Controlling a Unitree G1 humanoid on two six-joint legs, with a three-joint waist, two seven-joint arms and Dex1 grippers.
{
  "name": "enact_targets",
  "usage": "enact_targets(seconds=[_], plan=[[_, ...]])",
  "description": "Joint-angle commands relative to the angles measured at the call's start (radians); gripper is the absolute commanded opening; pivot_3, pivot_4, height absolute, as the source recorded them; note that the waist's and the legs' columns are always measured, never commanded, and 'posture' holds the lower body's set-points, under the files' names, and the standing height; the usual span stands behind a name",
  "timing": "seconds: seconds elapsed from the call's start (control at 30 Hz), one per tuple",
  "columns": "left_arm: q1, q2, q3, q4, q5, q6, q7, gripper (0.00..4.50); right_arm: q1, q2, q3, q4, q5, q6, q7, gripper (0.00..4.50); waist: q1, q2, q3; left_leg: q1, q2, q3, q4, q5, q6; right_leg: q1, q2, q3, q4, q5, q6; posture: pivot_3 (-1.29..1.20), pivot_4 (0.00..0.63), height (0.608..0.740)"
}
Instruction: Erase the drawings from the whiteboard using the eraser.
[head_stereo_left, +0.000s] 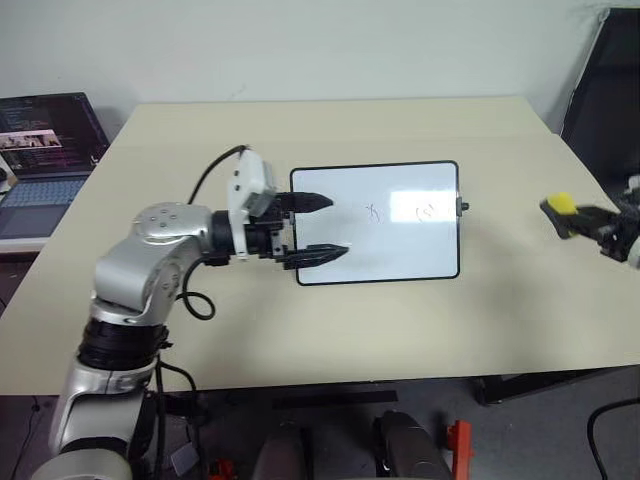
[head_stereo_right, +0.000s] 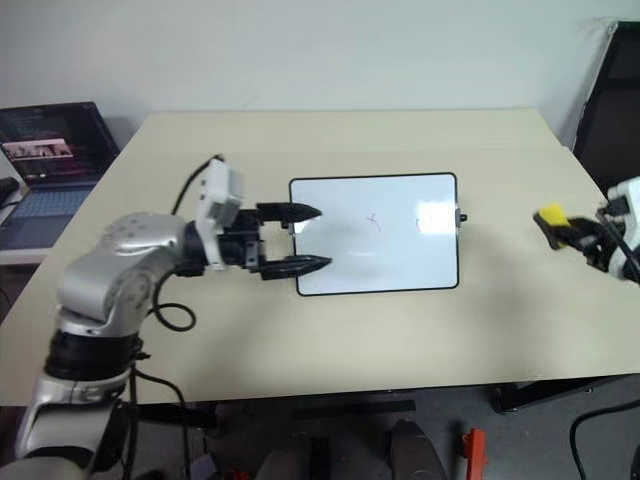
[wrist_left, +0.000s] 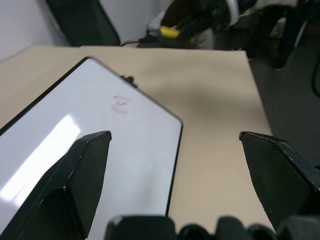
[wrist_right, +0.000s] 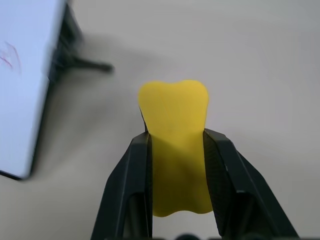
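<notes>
Table (head_stereo_left: 330, 330): pale beige top, matte and smooth, rectangular.
Whiteboard (head_stereo_left: 400, 245): glossy white rectangle lying flat near the middle of the table; thin dark frame, rounded corners, small black knob on its right edge; a white glare patch on the sheen.
Drawings (head_stereo_left: 374, 212): thin reddish-pink marker scribbles, faint, on the right half of the board; one near the centre, another beside the glare toward the right edge.
Eraser (wrist_right: 174, 135): bright yellow block, soft-looking, smooth, with a lobed top end; well to the right of the whiteboard, above the table.
Right gripper (wrist_right: 175, 145): two black tapered fingers pinched on the eraser from both sides, the yellow end sticking out past the tips.
Left gripper (head_stereo_left: 318, 228): black pointed fingers spread wide, holding nothing, over the left edge of the whiteboard, pointing toward the right.
Laptop (head_stereo_left: 45, 150): open, screen lit, off the table's far left corner.
</notes>
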Motion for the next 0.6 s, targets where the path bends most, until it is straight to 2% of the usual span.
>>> enact_targets(seconds=[0.03, 0.17, 0.23, 0.4, 0.6], plan=[[0.027, 0.051, 0.065, 0.005, 0.010, -0.034, -0.001, 4.50, -0.080, -0.002, 0.029, -0.130, 0.050, 0.053, -0.024, 1.09, 0.002, 0.000, 0.000, 0.000, 0.000, 0.000, 0.000, 0.000, 0.000, 0.000, 0.000, 0.000, 0.000, 0.000, 0.000, 0.00, 0.150, 0.740], [0.074, 0.108, 0.107, 0.029, 0.027, -0.058, -0.013, 4.50, -0.197, 0.048, 0.130, -0.207, 0.084, 0.087, -0.034, 1.09, 0.006, -0.001, 0.000, -0.001, 0.000, 0.000, 0.000, 0.000, 0.000, -0.001, 0.000, 0.000, -0.001, 0.000, 0.000, 0.00, 0.150, 0.740], [0.082, 0.116, 0.116, 0.031, 0.022, -0.059, -0.011, 4.50, -0.237, 0.107, 0.192, -0.245, 0.096, 0.104, -0.051, 1.09, 0.008, -0.001, 0.001, -0.002, 0.000, 0.000, 0.000, 0.000, 0.000, -0.001, 0.000, 0.000, -0.001, 0.000, -0.001, 0.00, 0.150, 0.740], [0.091, 0.104, 0.115, 0.022, 0.022, -0.058, 0.014, 4.50, -0.257, 0.241, 0.328, -0.296, 0.066, 0.090, -0.105, 1.09, 0.012, -0.001, 0.001, -0.005, 0.001, -0.001, 0.000, 0.000, 0.000, -0.004, 0.000, -0.002, -0.002, 0.001, -0.003, 0.00, 0.150, 0.740], [0.106, 0.098, 0.112, 0.033, 0.038, -0.074, 0.036, 4.50, -0.294, 0.318, 0.406, -0.311, 0.029, 0.069, -0.151, 1.07, 0.024, -0.001, 0.001, -0.006, 0.000, -0.001, 0.000, -0.001, 0.000, -0.005, -0.001, -0.002, -0.002, 0.002, -0.005, 0.00, 0.150, 0.740]])
